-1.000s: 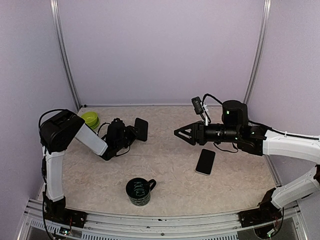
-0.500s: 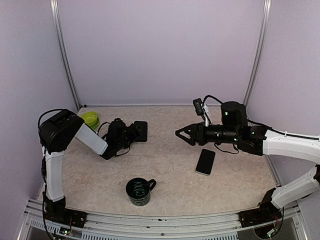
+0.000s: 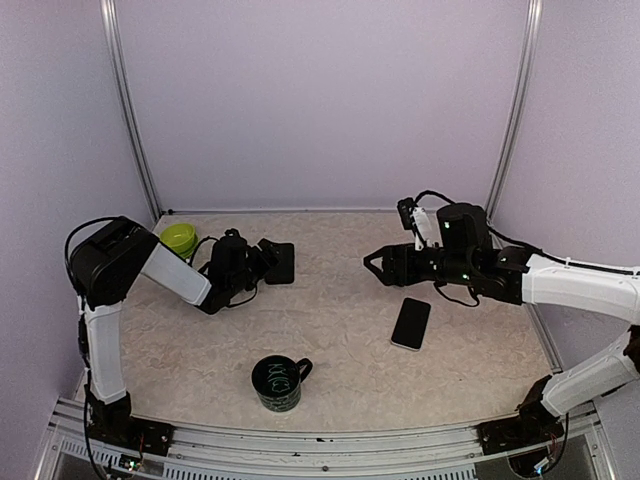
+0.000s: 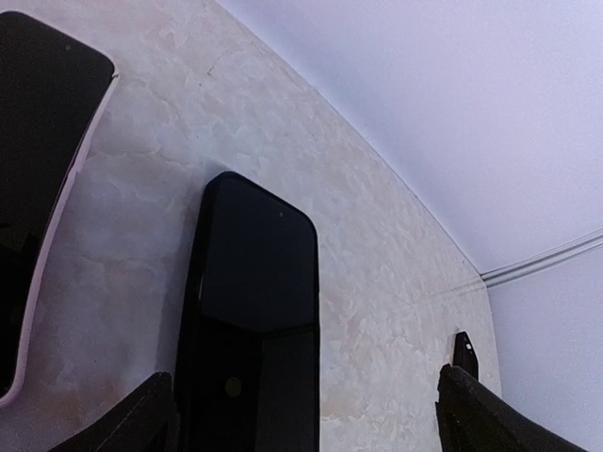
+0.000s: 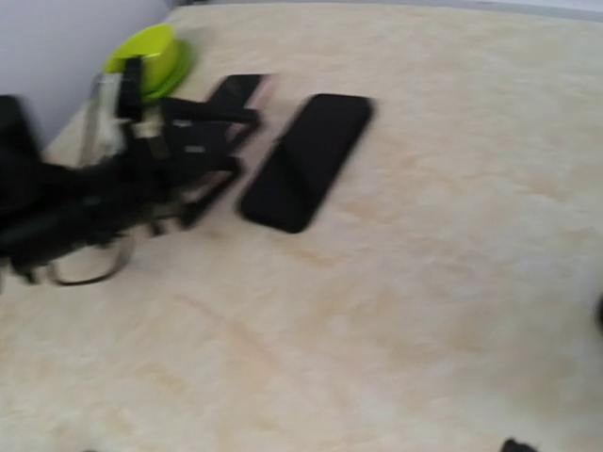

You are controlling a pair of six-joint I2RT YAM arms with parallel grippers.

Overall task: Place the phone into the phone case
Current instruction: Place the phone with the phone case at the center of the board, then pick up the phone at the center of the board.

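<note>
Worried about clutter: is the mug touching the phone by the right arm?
Apart. The top view shows bare table between the mug and the phone.

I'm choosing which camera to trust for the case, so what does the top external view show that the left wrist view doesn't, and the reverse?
Only top external: the black mug, the green bowl, and a phone lying flat by the right arm. Only left wrist: a second dark slab with a pale pink edge, at the left; I cannot find it from above. Both: the black slab lying flat on the beige table, just ahead of the open left fingers.
</note>
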